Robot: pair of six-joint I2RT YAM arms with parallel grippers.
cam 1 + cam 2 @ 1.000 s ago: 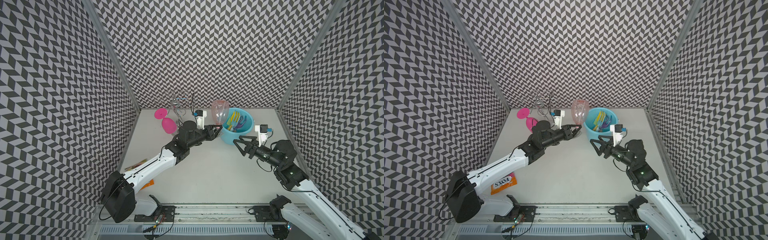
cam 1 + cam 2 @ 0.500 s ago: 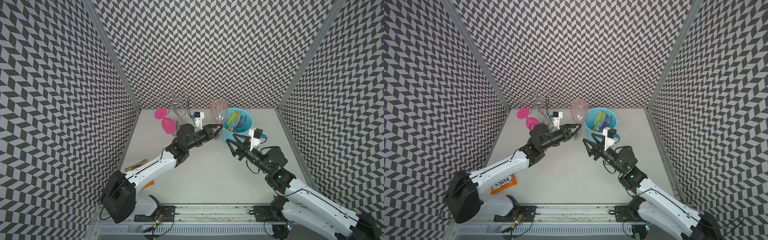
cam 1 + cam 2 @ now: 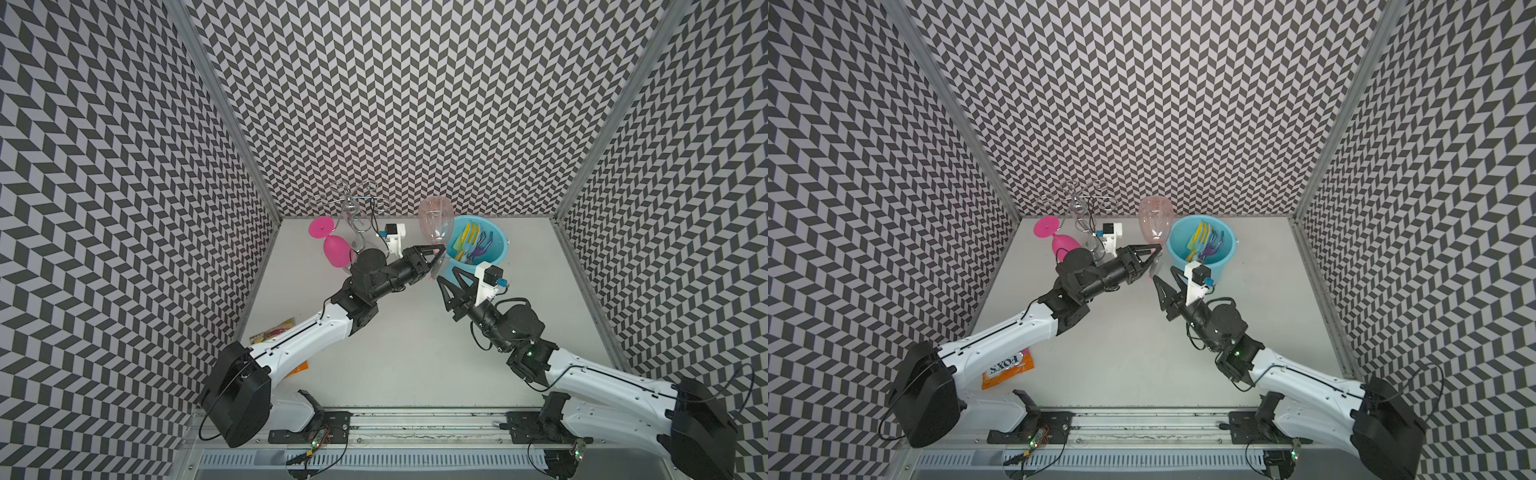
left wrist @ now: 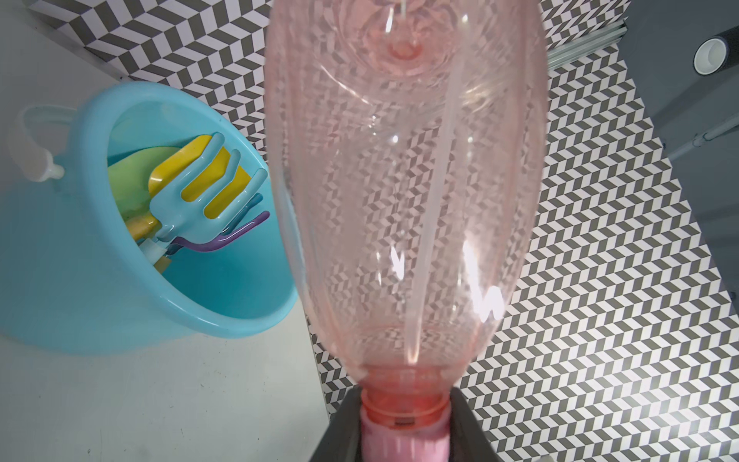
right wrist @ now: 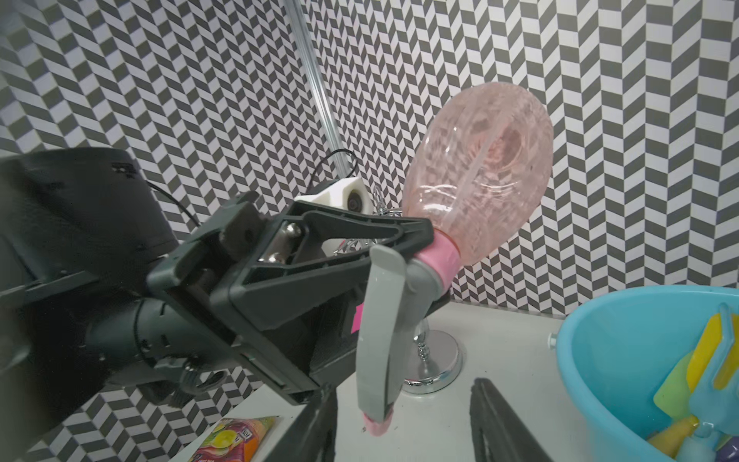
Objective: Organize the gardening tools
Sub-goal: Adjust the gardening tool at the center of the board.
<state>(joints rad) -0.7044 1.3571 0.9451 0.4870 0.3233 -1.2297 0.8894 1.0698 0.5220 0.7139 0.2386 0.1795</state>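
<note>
Holding five tools [image 3: 469, 245], one bucket [image 3: 497, 259] sits near one spray bottle [image 3: 434, 220].

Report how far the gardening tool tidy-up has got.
Done: the hand tools stand in the blue bucket. In hand: the left gripper is shut on the neck of the spray bottle; the right gripper is open near its trigger. Left: putting the bottle away.

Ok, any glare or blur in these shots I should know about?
Left wrist view: bright glare streaks on the spray bottle, which fills the frame; the bucket is sharp. Right wrist view: the left arm blurs toward the frame edge. Both top views: even light, crisp throughout.
</note>
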